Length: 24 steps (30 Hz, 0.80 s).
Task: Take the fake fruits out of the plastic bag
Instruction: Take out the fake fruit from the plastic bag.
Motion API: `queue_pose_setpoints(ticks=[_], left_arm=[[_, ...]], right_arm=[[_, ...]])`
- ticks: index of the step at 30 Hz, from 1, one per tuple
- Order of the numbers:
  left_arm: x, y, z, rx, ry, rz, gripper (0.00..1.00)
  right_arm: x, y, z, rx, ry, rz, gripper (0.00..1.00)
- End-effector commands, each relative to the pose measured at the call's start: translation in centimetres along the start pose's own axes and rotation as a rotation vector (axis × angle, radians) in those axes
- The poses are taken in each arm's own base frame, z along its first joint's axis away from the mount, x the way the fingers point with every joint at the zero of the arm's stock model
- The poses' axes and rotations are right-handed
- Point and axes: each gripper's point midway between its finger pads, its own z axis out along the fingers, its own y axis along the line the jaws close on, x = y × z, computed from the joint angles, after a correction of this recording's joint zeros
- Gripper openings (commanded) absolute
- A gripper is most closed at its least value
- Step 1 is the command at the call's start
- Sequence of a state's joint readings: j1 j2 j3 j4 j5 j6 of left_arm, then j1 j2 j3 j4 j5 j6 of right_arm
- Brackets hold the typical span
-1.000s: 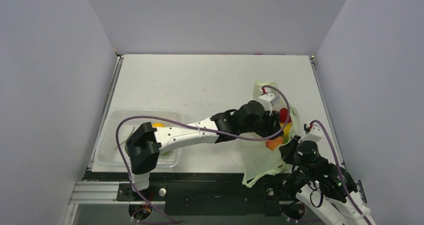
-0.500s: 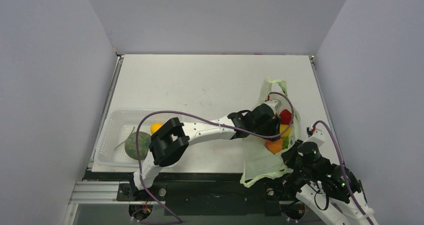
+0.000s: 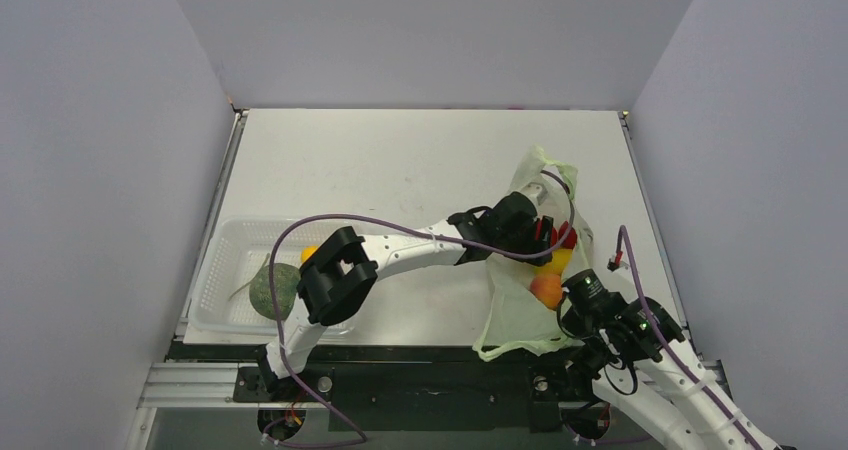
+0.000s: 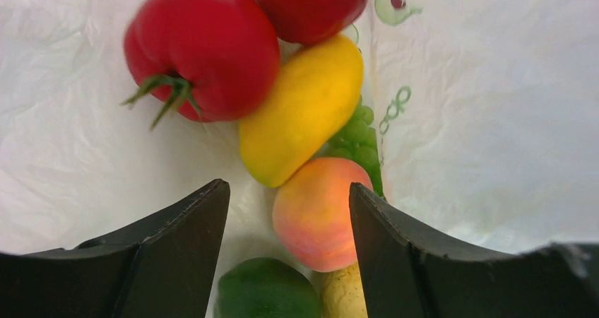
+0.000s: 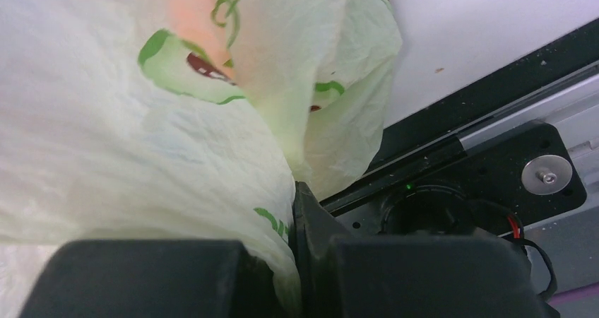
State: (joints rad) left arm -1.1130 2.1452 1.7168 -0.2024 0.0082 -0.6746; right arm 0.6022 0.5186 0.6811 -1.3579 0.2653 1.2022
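The pale yellow-green plastic bag [image 3: 520,315] lies at the right of the table, mouth toward the left. My left gripper [image 3: 545,238] is open inside it. In the left wrist view its jaws [image 4: 289,212] stand apart round an orange-pink peach [image 4: 314,215]. Beyond lie a yellow fruit [image 4: 304,106], a red tomato [image 4: 201,49], another red fruit [image 4: 311,3], green grapes [image 4: 357,138], a green fruit [image 4: 265,290] and a pale yellow one [image 4: 342,297]. My right gripper [image 3: 578,295] is shut on the bag's near edge [image 5: 212,155].
A clear latticed basket [image 3: 225,270] stands at the near left, holding a dark green melon-like fruit [image 3: 272,290] and a small orange fruit [image 3: 310,255]. The black frame rail [image 5: 452,155] runs along the near edge just past the bag.
My left gripper has pushed deeper into the bag toward the fruits. My right gripper has shifted down and pulled the bag's near edge with it.
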Motion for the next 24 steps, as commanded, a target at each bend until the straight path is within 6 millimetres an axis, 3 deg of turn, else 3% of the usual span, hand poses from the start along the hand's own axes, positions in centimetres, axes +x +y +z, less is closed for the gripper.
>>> queue_pose_setpoints(ticks=[1, 6, 10, 16, 19, 24], left_arm=[[-3.3, -1.3, -0.5, 0.069, -0.087, 0.030, 0.61], [-2.4, -1.3, 1.8, 0.066, -0.054, 0.068, 0.60], [-0.8, -0.9, 3.5, 0.060, -0.009, 0.064, 0.66], [-0.1, -0.7, 5.1, 0.028, -0.007, 0.082, 0.71], [0.6, -0.6, 5.5, 0.026, 0.029, 0.094, 0.72], [1.0, -1.4, 4.0, 0.060, 0.047, 0.119, 0.85]], right_arm=[[-0.2, -1.1, 1.6, 0.092, -0.035, 0.067, 0.00], [-0.5, -1.0, 1.8, 0.091, -0.054, 0.111, 0.00], [-0.9, -0.3, 1.7, 0.059, -0.068, 0.136, 0.00], [-1.2, 0.4, 1.7, 0.043, -0.070, 0.126, 0.00], [-1.6, 0.5, 1.4, 0.039, -0.083, 0.115, 0.00], [-2.4, 0.6, 0.9, 0.025, -0.110, 0.111, 0.00]])
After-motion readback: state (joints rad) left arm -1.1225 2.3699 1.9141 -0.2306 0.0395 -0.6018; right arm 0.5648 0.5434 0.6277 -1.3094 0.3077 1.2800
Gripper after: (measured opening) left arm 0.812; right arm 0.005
